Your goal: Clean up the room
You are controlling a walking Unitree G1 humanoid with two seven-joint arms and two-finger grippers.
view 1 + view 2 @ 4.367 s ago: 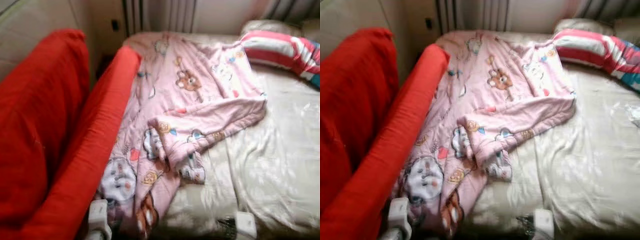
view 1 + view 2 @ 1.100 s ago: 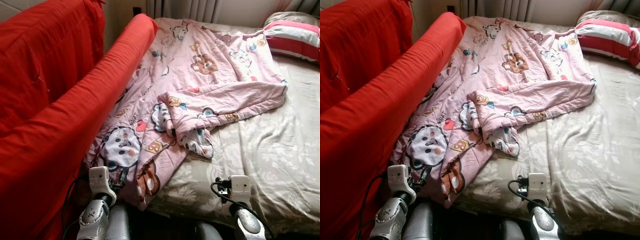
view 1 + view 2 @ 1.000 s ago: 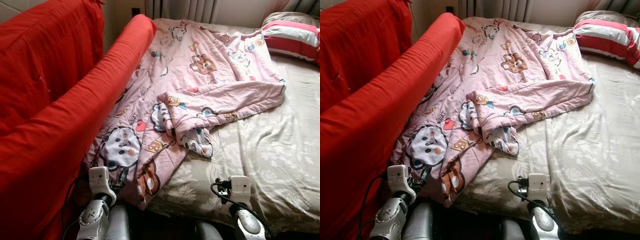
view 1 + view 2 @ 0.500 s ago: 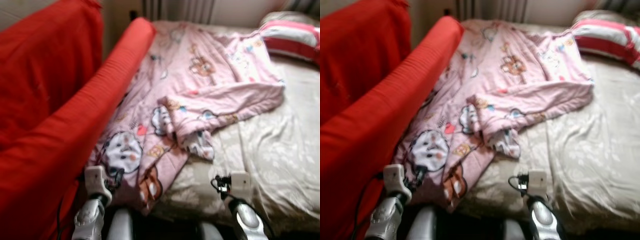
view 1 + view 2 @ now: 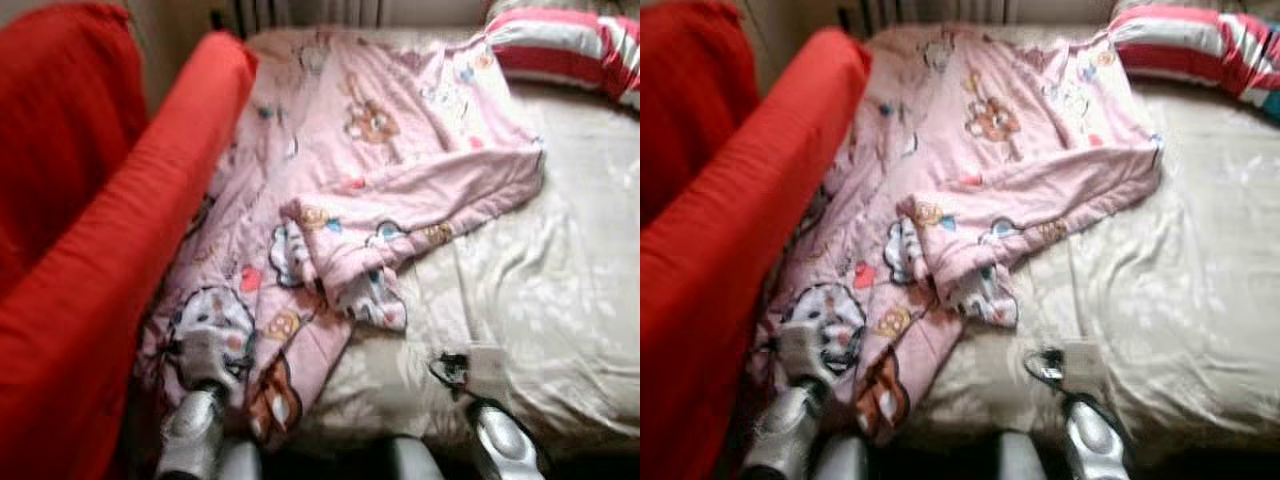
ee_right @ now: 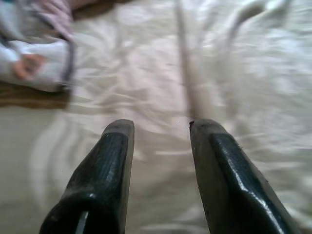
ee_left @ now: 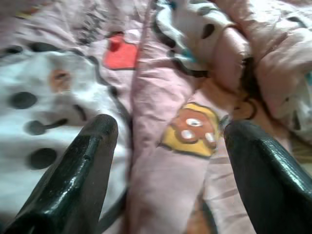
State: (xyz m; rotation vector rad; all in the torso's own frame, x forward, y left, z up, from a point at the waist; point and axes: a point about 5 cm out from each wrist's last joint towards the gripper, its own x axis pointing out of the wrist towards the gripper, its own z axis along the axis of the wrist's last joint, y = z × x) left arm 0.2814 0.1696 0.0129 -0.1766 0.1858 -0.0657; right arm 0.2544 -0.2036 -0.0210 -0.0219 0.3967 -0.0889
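Left gripper (image 7: pixel 165 146) has its fingers spread wide with nothing between them, hovering right over the near end of the quilt (image 5: pixel 370 190), above a ridge of pink fabric with a little bear print on it. That quilt is the messy bit here: it lies rumpled along the left side of the bed (image 5: pixel 560 300), one flap folded back over itself near the middle, the near corner drooping off the foot edge, and its left edge pressed against the red bolster (image 5: pixel 130 250). If I were doing this, I'd come down on that raised fold rather than a flat patch, since a ridge gives both fingers something to bite, and I'd take one layer of edge, not a whole bunch, so it can be pulled flat after. Right gripper (image 6: pixel 158 146) is also parted and empty, over bare sheet just right of the quilt; I reckon it wants to shift toward the folded flap to take a second corner. Everything's a bit blurry, so I'd settle before closing. Striped pillow (image 5: pixel 570 40) sits at the far right.
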